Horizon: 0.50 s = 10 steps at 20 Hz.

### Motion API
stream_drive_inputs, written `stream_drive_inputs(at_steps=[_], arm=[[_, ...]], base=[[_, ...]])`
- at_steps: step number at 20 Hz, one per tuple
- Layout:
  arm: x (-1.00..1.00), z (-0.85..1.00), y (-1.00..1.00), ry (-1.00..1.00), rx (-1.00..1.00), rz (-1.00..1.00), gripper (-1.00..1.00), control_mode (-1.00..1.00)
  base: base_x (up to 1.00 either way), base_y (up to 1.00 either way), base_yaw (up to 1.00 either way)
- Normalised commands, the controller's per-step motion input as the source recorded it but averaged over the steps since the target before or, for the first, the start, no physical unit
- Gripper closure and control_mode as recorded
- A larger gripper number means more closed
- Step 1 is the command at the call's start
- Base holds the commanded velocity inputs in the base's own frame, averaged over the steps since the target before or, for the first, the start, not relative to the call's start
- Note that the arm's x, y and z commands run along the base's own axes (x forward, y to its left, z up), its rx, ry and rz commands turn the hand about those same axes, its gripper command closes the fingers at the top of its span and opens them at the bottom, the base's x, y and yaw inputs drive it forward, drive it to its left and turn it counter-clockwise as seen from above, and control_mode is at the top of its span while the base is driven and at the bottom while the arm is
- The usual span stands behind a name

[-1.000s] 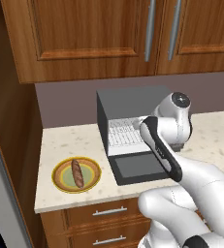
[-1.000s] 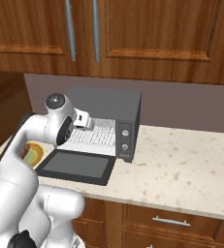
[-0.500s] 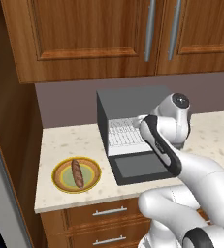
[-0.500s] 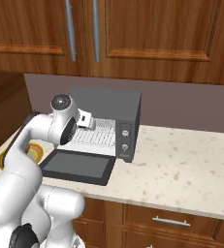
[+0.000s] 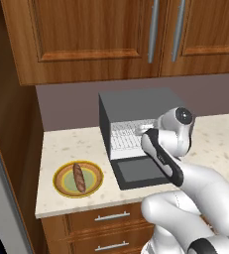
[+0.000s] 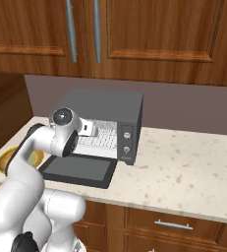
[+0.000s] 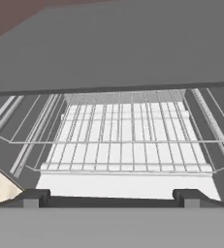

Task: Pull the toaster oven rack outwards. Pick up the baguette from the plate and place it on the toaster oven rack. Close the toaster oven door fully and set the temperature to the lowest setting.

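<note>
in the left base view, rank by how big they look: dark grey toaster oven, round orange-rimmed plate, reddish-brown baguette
1. Dark grey boxy toaster oven, largest.
2. Round orange-rimmed plate.
3. Slim reddish-brown baguette, smallest; it fits within the plate.

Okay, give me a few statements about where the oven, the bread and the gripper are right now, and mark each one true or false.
1. The dark grey oven door lies folded down flat on the counter. True.
2. The reddish-brown baguette sits on the silvery wire rack. False: it lies on the orange-rimmed plate.
3. The two-finger gripper faces into the open boxy toaster oven. True.
4. The gripper holds the baguette. False: nothing is between its fingertips.
5. The plate stands to the right of the oven. False: seen from the base, it stands to its left.
</note>
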Motion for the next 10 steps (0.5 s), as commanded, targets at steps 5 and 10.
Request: stream_drive_inputs(at_steps=[5, 10], arm=[[0.07, -0.23, 0.00, -0.15, 0.00, 0.00, -1.00, -1.00], [0.06, -0.13, 0.00, -0.10, 0.00, 0.00, -1.00, -1.00]], base=[[0.00, 0.00, 0.00], [0.00, 0.00, 0.00]])
